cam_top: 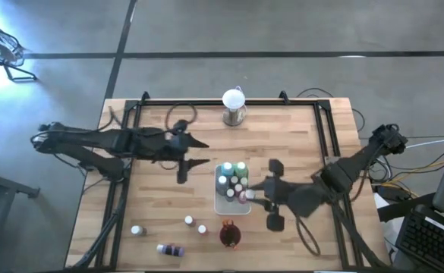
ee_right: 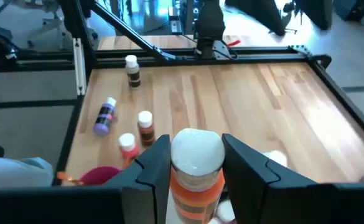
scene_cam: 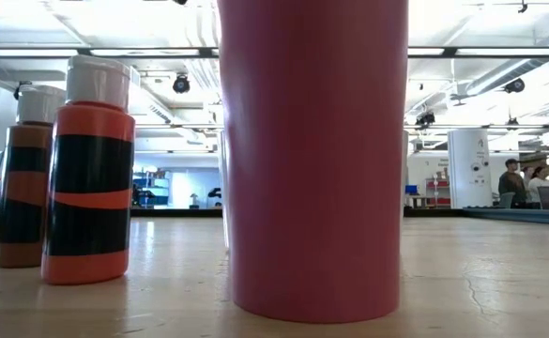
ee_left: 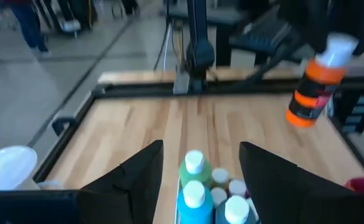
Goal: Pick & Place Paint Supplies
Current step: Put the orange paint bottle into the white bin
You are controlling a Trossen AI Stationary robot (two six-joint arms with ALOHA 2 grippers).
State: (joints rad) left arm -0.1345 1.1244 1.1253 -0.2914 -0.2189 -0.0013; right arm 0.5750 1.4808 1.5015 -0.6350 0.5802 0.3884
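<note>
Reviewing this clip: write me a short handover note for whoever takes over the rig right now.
Left gripper: open, empty, beside the white tray.
Right gripper: shut on an orange bottle, held over the tray's right edge.
Done: several bottles stand in the tray.
Left: set down the held bottle; then fetch three upright bottles and a purple bottle lying on its side, all near the table's front edge. The dark red cup stands just in front of the tray.
</note>
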